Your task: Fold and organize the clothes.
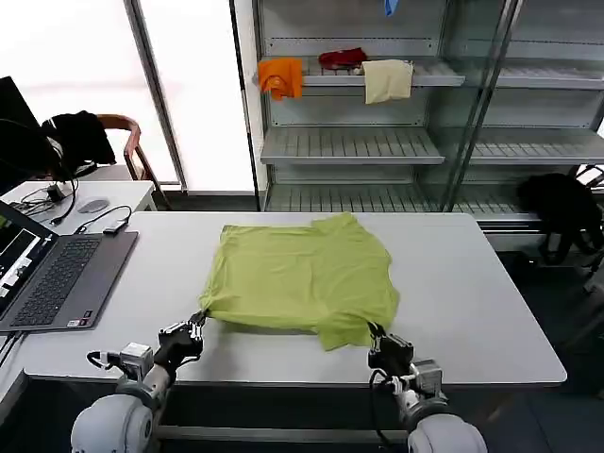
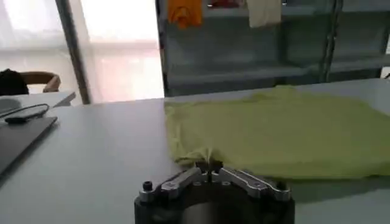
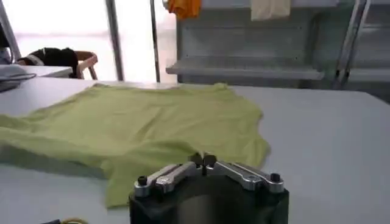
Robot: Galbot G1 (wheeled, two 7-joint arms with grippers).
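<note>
**One lime-green T-shirt on a grey table, pinched at two near corners**

One plain lime-green short-sleeved cotton T-shirt (image 1: 300,279) lay spread on the pale grey rectangular table (image 1: 472,283), roughly central and not yet doubled over itself, its near edge close to the table's front edge.

Left gripper (image 1: 197,322): positioned at the shirt's near-left corner, low over the table top. In the left wrist view the fingers (image 2: 183,180) were closed together, nipping a small peak of green cloth (image 2: 210,159) at the shirt's corner.

Right gripper (image 1: 376,333): positioned at the near-right corner, where a flap of the shirt hung toward the table edge. In the right wrist view the fingertips (image 3: 234,171) met with the hem just at their tips; they were clenched, but a hold on the cloth could not be confirmed from that view.

Other items recorded:
- Dark grey open laptop (image 1: 52,278), on the table's left end, well apart from the shirt.
- Metal shelving unit (image 1: 377,142) behind the table, carrying an orange cloth (image 1: 281,76), a red cloth (image 1: 343,58) and a cream cloth (image 1: 388,80) on its upper shelf.
- Black garment (image 1: 75,134) draped over a wooden chair at the far left.
- Second black garment (image 1: 562,203) at the right, beside the shelving.
</note>
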